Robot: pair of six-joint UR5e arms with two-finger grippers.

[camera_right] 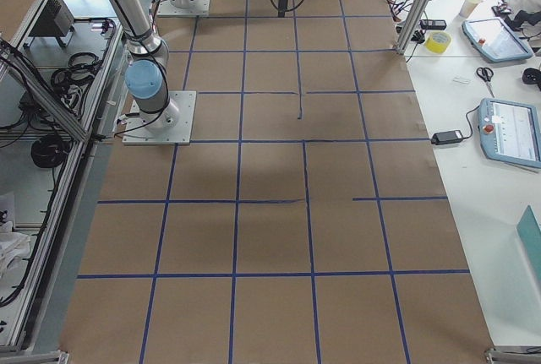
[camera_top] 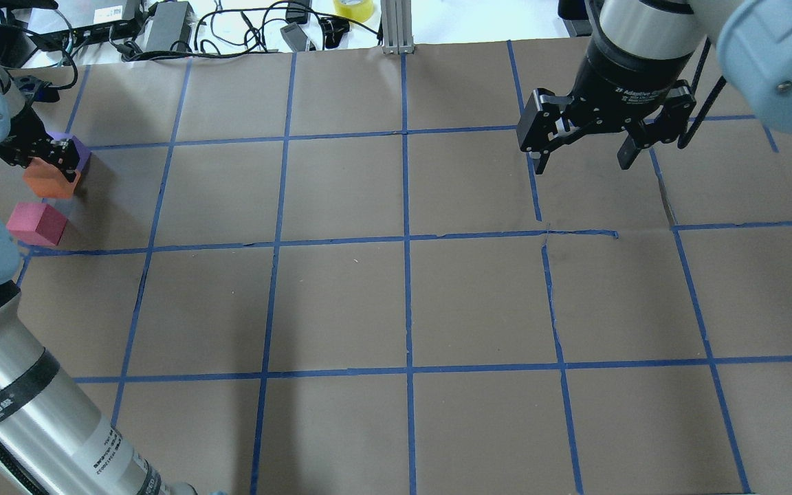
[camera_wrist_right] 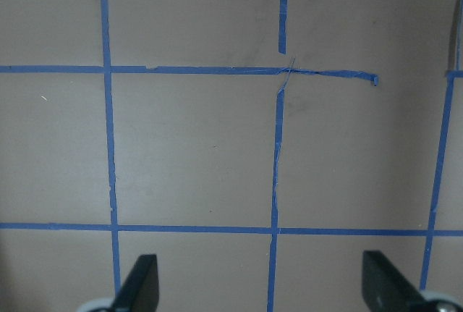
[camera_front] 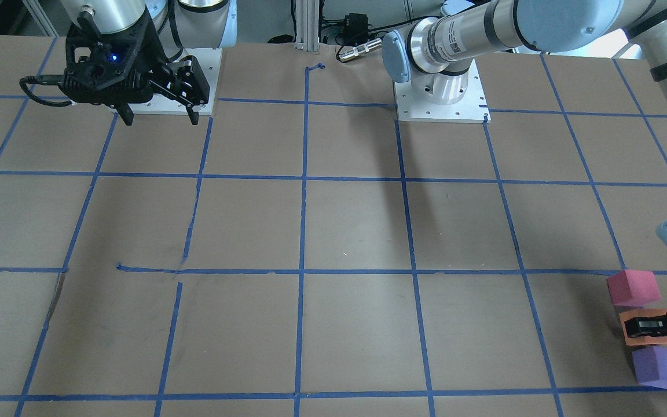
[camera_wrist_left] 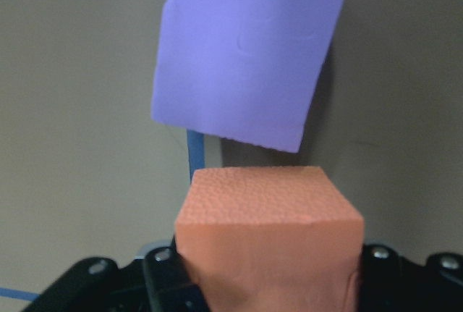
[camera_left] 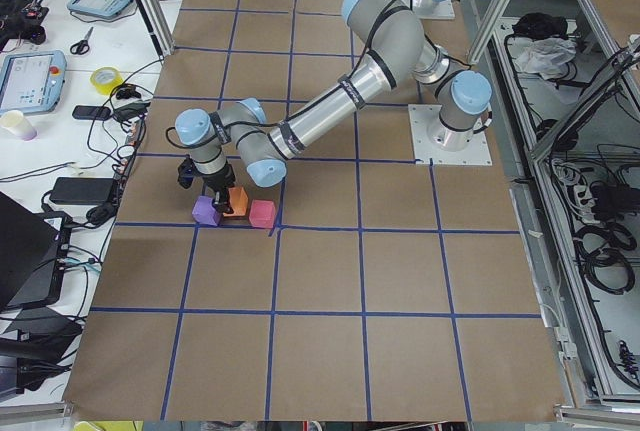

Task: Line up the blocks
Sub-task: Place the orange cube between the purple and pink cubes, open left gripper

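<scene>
Three blocks stand in a row at the table's left end: pinkish red (camera_front: 633,286), orange (camera_front: 649,340) and purple (camera_front: 658,366). The overhead view shows the pinkish red block (camera_top: 36,223), the orange block (camera_top: 49,184) and the purple block (camera_top: 78,148). My left gripper (camera_front: 649,327) is shut on the orange block, which rests on or just above the table between the other two. In the left wrist view the orange block (camera_wrist_left: 268,232) sits between the jaws, with the purple block (camera_wrist_left: 246,51) just beyond. My right gripper (camera_top: 581,163) is open and empty, raised above the table.
Brown paper with a blue tape grid (camera_top: 406,240) covers the table. The arm base plates (camera_front: 440,104) are on the robot's side. Cables and a tape roll (camera_top: 353,8) lie beyond the far edge.
</scene>
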